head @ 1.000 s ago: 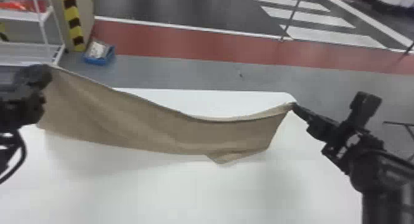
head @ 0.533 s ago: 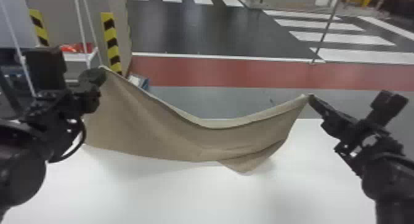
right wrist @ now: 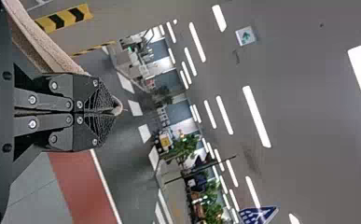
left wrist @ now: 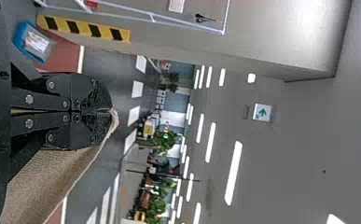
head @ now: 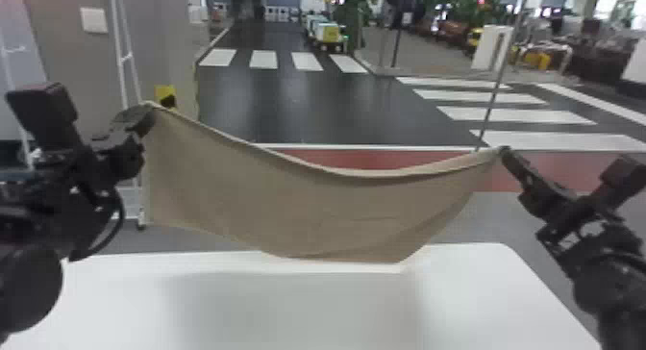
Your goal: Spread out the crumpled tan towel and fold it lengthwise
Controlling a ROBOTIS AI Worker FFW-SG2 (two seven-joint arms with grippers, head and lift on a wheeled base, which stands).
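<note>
In the head view the tan towel (head: 307, 209) hangs between both grippers, its top edge sagging in the middle and its lower edge near the table's far edge. My left gripper (head: 149, 111) holds the upper left corner, a bit higher than my right gripper (head: 503, 152) at the upper right corner. The left wrist view has the left gripper (left wrist: 110, 111) closed on the towel (left wrist: 52, 182). In the right wrist view the right gripper (right wrist: 115, 109) is pinched on a corner, with the towel (right wrist: 47, 44) running off beside it.
The white table (head: 298, 310) lies below the towel. Behind the left arm stands a white rack (head: 126, 56) by a grey wall. A thin pole (head: 495, 94) rises beyond the towel's right side, over floor with painted stripes.
The head view has tilted up, showing more of the room. Both grippers have lifted the towel relative to the table; it hangs more openly, and its lower corner no longer folds out.
</note>
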